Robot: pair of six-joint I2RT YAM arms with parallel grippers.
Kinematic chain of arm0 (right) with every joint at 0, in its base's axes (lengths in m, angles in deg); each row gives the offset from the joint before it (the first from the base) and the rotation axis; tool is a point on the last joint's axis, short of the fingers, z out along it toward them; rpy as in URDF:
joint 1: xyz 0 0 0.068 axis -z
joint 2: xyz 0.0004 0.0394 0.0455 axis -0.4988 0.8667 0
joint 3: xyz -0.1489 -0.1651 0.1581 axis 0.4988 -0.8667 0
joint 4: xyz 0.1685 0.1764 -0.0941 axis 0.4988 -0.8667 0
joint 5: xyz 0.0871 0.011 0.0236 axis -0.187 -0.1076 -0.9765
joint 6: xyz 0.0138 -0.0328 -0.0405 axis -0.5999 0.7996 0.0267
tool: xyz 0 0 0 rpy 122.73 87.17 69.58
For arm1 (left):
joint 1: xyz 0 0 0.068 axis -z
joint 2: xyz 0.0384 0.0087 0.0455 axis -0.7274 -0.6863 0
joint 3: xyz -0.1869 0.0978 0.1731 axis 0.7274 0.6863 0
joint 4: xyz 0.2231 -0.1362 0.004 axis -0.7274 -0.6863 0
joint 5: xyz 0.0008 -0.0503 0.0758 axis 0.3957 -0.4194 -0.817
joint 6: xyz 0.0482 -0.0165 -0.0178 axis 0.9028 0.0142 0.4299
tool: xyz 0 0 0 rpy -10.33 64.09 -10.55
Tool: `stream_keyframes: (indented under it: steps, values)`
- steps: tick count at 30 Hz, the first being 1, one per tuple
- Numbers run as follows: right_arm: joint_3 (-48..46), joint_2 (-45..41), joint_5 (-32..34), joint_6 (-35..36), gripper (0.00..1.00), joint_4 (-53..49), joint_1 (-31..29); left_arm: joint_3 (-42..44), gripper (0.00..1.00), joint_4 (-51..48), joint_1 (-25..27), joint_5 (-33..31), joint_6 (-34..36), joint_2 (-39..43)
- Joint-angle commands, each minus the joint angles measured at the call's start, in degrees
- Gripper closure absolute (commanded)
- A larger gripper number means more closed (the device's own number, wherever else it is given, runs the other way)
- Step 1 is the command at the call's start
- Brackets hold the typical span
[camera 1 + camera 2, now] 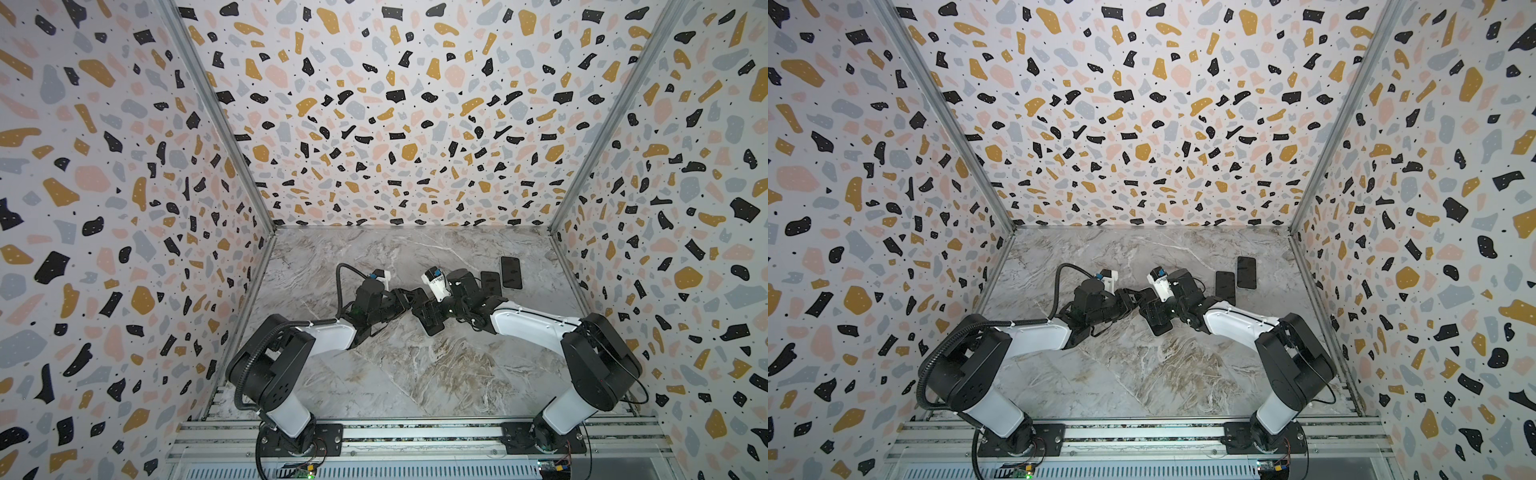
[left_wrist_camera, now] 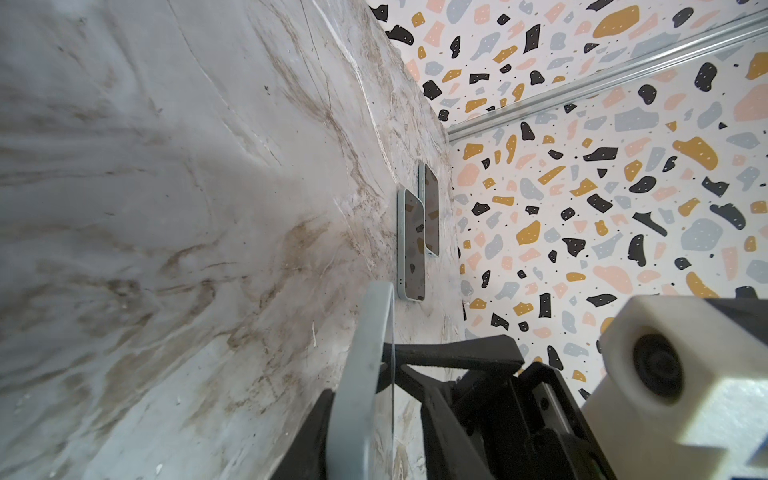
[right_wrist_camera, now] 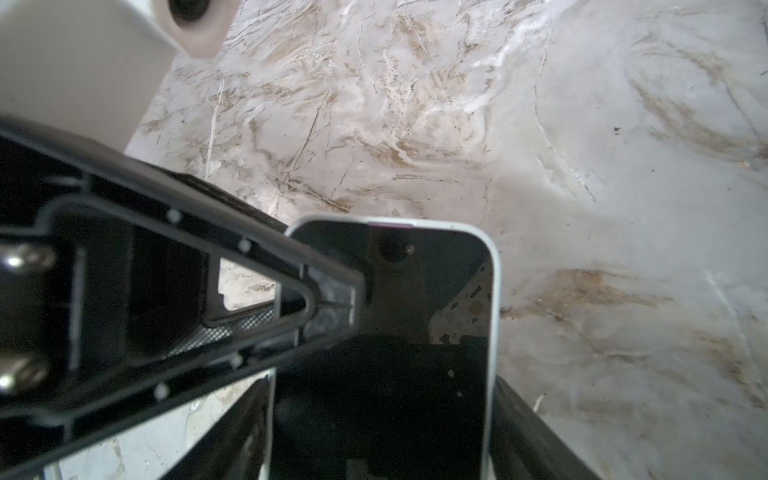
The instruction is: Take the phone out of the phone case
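- Marbled surface (image 1: 374, 374) boxed in by terrazzo-print walls (image 1: 415, 124), both top views: two arms meet mid-surface over one cased phone (image 1: 431, 328). A handset (image 1: 511, 272) and a second handset (image 1: 490, 284) lie flat near the right wall, well apart from it.
- Top views, continued: left gripper (image 1: 410, 298) and right gripper (image 1: 1156, 313) sit nose to nose (jaws too small to read here).
- Left wrist view: phone case (image 2: 361, 374) seen edge-on, pale grey-blue. The left gripper's jaws stand either side of its thin edge; whether they pinch it cannot be told.
- Right wrist view: phone (image 3: 415, 374) faces the camera with a pale rim all round, so it is not yet out. The right gripper's jaws are clamped across the case's long sides. One left fingertip (image 3: 332, 299) lies against the glass.
- Hazards, judged: the side clamp squeezes case onto phone, so a pull may drag both together. A thin-edge pinch on smooth glass may slip and drop the item onto the surface.
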Motion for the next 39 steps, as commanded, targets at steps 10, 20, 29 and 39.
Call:
stream_keyframes:
  steps: [10, 20, 29, 39]
  values:
    - [2.0, -2.5, 0.2, 0.2, 0.72, 2.3, -0.5, 1.9, 0.78, 4.8, -0.3, 2.0, -0.8, -0.6]
    - [0.7, -3.9, -0.1, 0.0, 0.72, 2.8, -0.7, 2.7, 1.0, 6.9, -0.4, 2.1, -1.8, -0.3]
    - [-0.8, -10.0, 0.5, -2.6, 0.27, 3.3, -0.7, 6.3, 1.0, 12.7, -2.8, 0.8, -5.8, 6.6]
    - [-8.7, -31.4, 1.8, -13.2, 0.01, 11.2, 0.4, 5.8, 1.0, 5.6, -7.4, -8.1, -0.3, 25.7]
